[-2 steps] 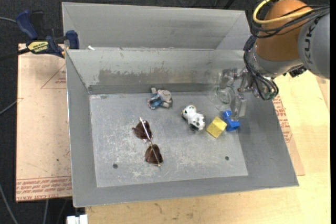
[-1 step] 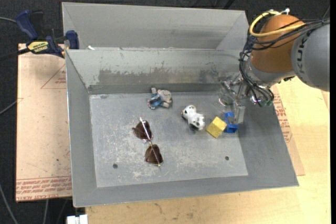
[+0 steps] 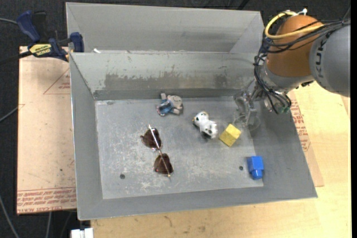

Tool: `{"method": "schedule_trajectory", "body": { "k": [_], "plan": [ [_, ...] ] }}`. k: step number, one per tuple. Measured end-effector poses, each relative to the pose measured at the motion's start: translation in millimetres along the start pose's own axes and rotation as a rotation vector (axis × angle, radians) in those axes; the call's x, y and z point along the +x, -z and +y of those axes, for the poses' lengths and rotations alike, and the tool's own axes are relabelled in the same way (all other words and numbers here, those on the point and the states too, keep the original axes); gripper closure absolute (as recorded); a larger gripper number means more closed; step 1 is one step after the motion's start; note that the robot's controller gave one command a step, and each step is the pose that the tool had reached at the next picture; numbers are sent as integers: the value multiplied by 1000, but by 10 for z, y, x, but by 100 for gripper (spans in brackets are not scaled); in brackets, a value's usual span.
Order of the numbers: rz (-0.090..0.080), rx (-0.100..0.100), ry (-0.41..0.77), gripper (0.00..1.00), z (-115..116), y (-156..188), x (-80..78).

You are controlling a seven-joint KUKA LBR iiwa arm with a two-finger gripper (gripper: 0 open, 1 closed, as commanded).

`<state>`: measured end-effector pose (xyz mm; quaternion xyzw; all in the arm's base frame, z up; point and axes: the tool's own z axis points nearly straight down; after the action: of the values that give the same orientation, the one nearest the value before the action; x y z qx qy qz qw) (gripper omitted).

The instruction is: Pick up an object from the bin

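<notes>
Meanwhile, the two-finger gripper [image 3: 246,112] is hanging low at the right of the grey metal bin [image 3: 195,175], just beside a small yellow block [image 3: 230,135] — spread or closed, one cannot tell — and nothing is being lifted yet.

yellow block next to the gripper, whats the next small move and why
Probably a short shift down-left in the view, centring the gripper over the yellow block: it sits just up-right of the block. The white and black toy lies close on the block's left, so keep the shift small.
</notes>
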<state>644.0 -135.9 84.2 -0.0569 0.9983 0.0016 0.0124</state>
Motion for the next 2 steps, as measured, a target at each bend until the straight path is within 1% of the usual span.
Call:
{"method": "schedule_trajectory", "body": {
  "k": [2],
  "plan": [
    [3,0,1,100,3,37,3]
  ]
}}
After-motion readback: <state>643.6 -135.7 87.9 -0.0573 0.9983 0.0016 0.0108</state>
